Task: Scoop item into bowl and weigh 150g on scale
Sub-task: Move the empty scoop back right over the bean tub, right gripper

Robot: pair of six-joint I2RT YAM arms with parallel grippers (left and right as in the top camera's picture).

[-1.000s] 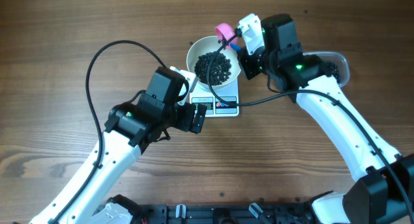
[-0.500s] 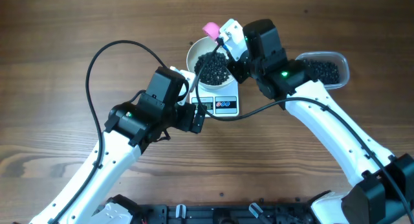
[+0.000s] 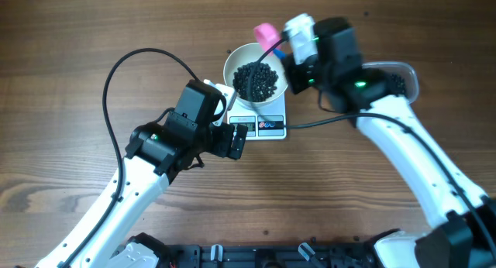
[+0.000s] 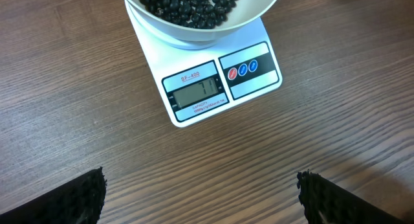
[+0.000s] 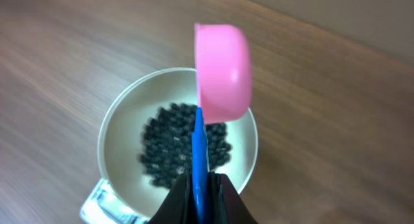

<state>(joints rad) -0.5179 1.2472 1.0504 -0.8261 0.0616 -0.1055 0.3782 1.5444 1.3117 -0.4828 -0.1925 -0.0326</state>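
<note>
The right hand (image 5: 199, 201) is pinching the blue handle of the pink scoop (image 5: 223, 72) tight by the far rim of the bowl (image 3: 231, 67), which is sitting on the scale (image 3: 263, 125) with the black item (image 3: 256, 80) piled inside, while the left hand (image 4: 202, 198) is hovering wide open and empty above the wooden surface (image 3: 77, 36) just beside the scale.

Glossy pink plastic scoop (image 5: 223, 72) — smooth white bowl (image 5: 123, 140)

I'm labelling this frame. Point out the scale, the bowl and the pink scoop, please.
scale (image 4: 197, 93), left wrist view, on its grey display.
bowl (image 5: 124, 145), right wrist view, on its bare inner wall.
pink scoop (image 5: 223, 72), right wrist view, on its cup.
</note>
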